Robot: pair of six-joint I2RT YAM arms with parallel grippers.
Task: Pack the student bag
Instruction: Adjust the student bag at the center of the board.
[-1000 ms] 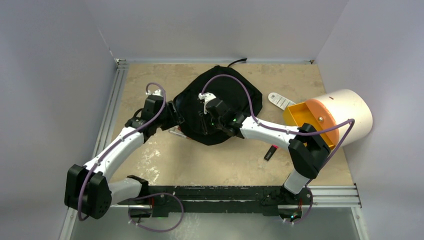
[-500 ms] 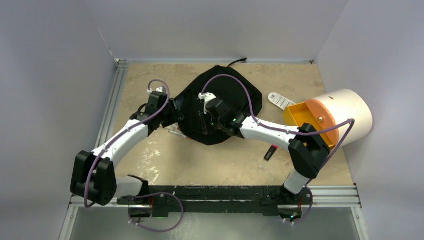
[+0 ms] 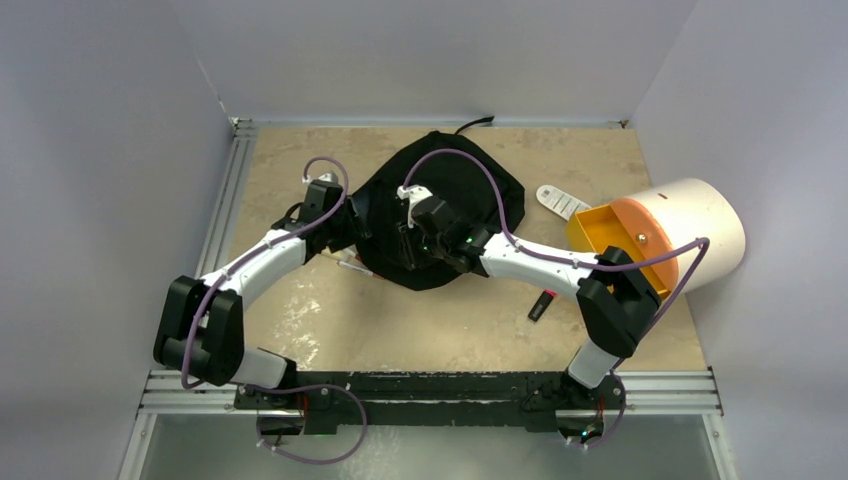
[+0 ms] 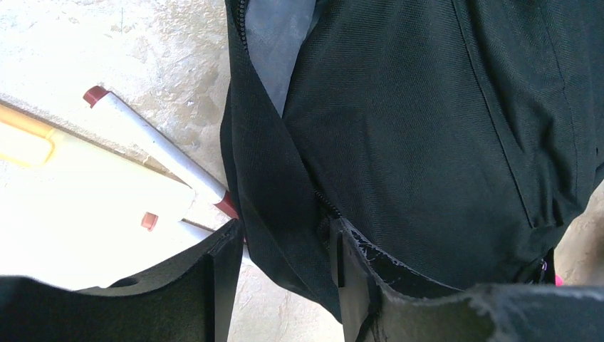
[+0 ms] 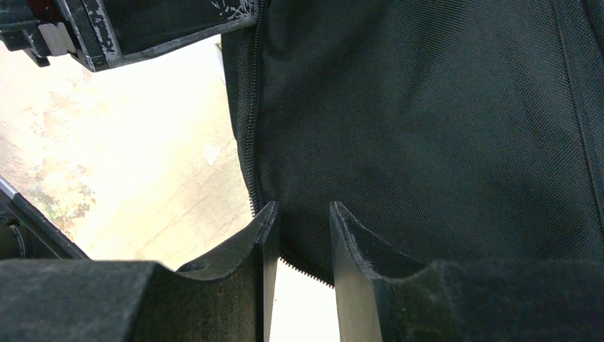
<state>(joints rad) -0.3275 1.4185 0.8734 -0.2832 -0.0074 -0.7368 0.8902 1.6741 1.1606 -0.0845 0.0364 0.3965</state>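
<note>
The student bag [image 3: 455, 200] lies mid-table, black and rounded. In the left wrist view its zip is parted, showing grey lining [image 4: 281, 43]. My left gripper [image 3: 350, 225] is at the bag's left edge. Its jaws [image 4: 285, 239] stand apart and open, with a folded black flap [image 4: 274, 192] lying between the fingers. My right gripper [image 3: 405, 238] rests on the bag's near left part. Its fingers [image 5: 303, 214] are part open over the bag's zippered edge [image 5: 306, 256], which hangs above the bright table.
Two white markers with red caps [image 4: 157, 146] lie on a pale book [image 4: 78, 228] left of the bag. At the right stand a cream-and-orange cylinder [image 3: 690, 235], a white flat device [image 3: 560, 200] and a small black-and-red stick [image 3: 541, 305].
My left arm's elbow has swung up and in, and its gripper has moved a little farther along the bag's left edge. The right arm and the bag have stayed put.
</note>
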